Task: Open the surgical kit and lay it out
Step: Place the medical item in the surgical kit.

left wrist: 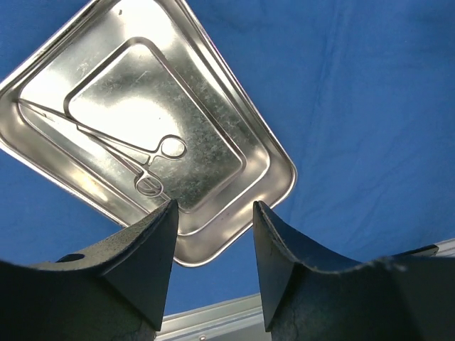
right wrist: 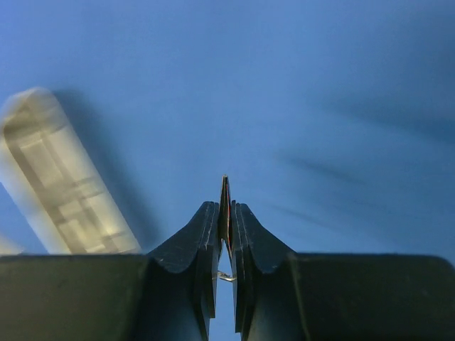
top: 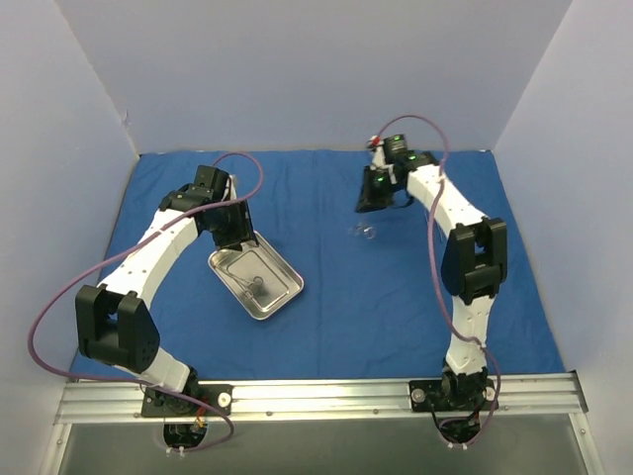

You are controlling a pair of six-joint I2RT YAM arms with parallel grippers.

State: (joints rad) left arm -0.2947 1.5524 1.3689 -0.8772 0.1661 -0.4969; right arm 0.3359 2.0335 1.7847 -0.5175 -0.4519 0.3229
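The right fingers (right wrist: pixel 225 231) are pressed together on a thin metal instrument (right wrist: pixel 225 195). Only a narrow edge of it shows between the tips in the right wrist view. From above, a faint pair of ring handles (top: pixel 364 231) shows just below that arm's wrist. They probably belong to the same piece, though I cannot tell whether they hang clear of the cloth or touch it. The left fingers (left wrist: pixel 213 224) are spread and hold nothing, hovering over the near corner of the steel tray (top: pixel 279 282). A second instrument (left wrist: pixel 141 156) lies slantwise on the tray floor. Under everything, the blue cloth wrap (top: pixel 396 297) is opened flat across the desk, with the tray on its left half and well apart from the right arm. The step in hand looks to be setting the pinched instrument out on open cloth. The grip is on a thin edge, so the piece may swivel. It is best carried slowly and lowered until it rests on the cloth before the fingers part. It should be laid flat, well clear of the tray. For the one in the tray, the left fingers would do well to straddle the shank near the pivot, since the polished floor will let it slide.
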